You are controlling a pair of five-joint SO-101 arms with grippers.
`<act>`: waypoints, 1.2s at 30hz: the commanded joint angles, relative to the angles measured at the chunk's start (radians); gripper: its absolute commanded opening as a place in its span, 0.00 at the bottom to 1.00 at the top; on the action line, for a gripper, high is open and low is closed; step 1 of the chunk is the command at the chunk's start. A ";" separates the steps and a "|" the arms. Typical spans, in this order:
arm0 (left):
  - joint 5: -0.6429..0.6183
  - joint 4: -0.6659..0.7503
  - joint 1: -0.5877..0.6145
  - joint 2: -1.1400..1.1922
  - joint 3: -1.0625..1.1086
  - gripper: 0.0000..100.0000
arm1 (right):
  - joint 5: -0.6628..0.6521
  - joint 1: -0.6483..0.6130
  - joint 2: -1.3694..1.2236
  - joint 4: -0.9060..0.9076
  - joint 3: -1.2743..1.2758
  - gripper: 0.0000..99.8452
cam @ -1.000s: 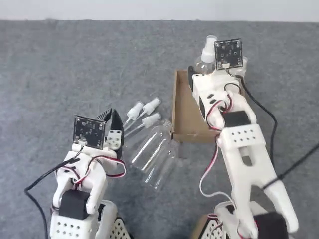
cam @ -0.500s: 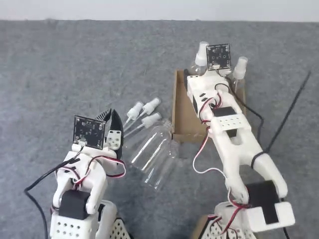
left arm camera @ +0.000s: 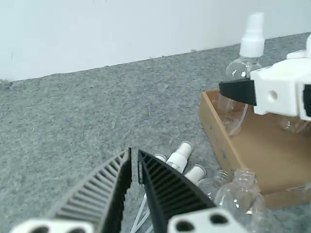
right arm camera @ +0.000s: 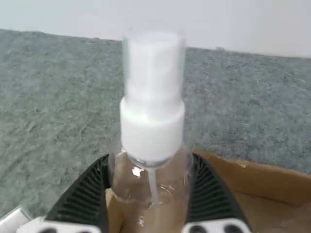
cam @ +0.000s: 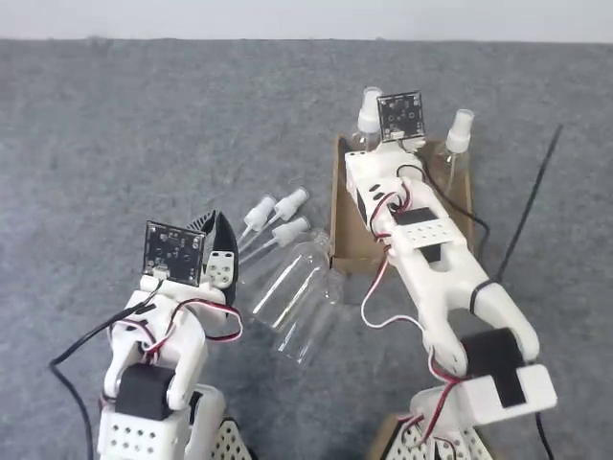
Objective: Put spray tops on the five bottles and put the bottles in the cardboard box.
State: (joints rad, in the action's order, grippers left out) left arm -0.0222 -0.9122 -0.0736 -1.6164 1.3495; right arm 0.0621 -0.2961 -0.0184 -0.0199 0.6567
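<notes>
My right gripper (cam: pixel 370 144) is shut on a clear bottle (right arm camera: pixel 151 187) with a white spray top (cam: pixel 369 103), upright over the far left corner of the cardboard box (cam: pixel 347 216). A second topped bottle (cam: pixel 458 136) stands at the box's far right. Three loose spray tops (cam: pixel 276 217) lie left of the box. Beside them lie clear bottles (cam: pixel 292 287) without tops. My left gripper (cam: pixel 214 225) is shut on nothing, near the spray tops (left arm camera: pixel 181 154). The left wrist view shows the right gripper (left arm camera: pixel 239 90) holding its bottle (left arm camera: pixel 241 68) over the box (left arm camera: pixel 214 127).
Grey carpet (cam: pixel 144 125) covers the table, with open room to the left and far side. A black cable (cam: pixel 532 206) runs along the right of the box. A white wall (left arm camera: pixel 121 29) rises behind the table.
The right arm has lowered its bottle at the far left corner of the box, moving a little left. This uncovered the second topped bottle. The left arm has not moved.
</notes>
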 commanded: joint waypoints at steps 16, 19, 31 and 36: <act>-0.011 0.028 0.005 -0.017 -0.005 0.01 | 0.002 0.002 -0.044 -0.019 -0.101 0.01; -0.011 0.028 0.005 -0.017 -0.005 0.01 | 0.002 0.001 -0.044 -0.016 -0.101 0.07; -0.011 0.029 0.005 -0.017 -0.005 0.01 | 0.002 -0.002 -0.033 -0.013 -0.100 0.17; -0.011 0.031 0.005 -0.017 -0.005 0.01 | 0.000 -0.010 -0.033 -0.013 -0.100 0.17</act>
State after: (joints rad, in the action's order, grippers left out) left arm -0.0222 -0.9122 -0.0736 -1.6164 1.3495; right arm 0.0621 -0.2977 -0.0721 -0.0199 0.6229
